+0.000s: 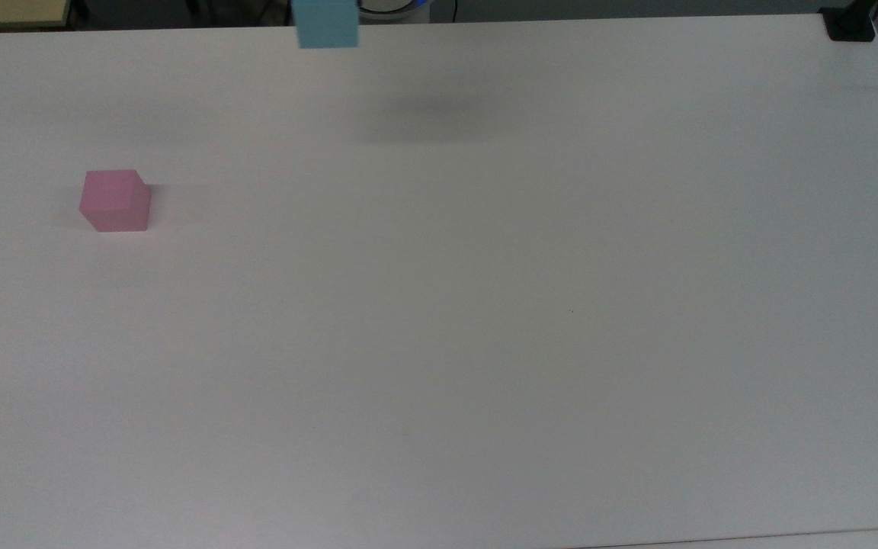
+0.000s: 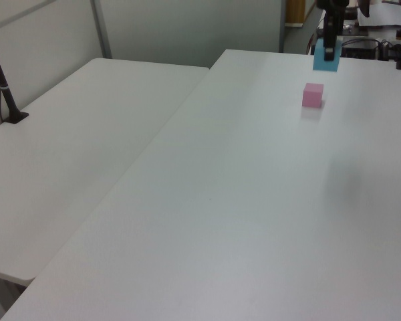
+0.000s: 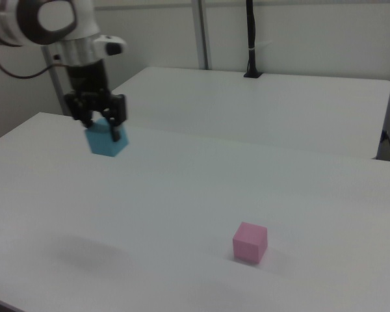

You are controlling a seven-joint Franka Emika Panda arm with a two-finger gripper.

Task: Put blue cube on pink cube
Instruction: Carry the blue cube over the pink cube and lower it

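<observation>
The carry step is judged to be in hand: the blue cube (image 3: pixel 107 141) is held clear of the bench (image 3: pixel 182 214), gripped between the jaws (image 3: pixel 99 123), which are closed against two opposite faces of it with the lower part of the cube hanging below the fingertips. In the right view the cube is seen well above the bench surface, with a soft shadow cast on the bench below and towards the right view's left. The pink cube (image 3: pixel 249 242) rests on the bench, well apart from the held cube and towards the right view's lower right; in the top view the pink cube (image 1: pixel 114 200) lies near the top view's left edge, while the blue cube (image 1: pixel 325 24) is seen at the top view's upper edge, to the right of it. In the left view the blue cube (image 2: pixel 325 59) appears above the pink cube (image 2: pixel 313 95), but the two are not touching. The next move is judged to call for a transfer until the blue cube is squarely over the pink one, then a level descent before release, with faces aligned so that no overhang is left. Both cubes are plain, matte, unmarked and of like size; the blue is a light sky tone, the pink pastel.
</observation>
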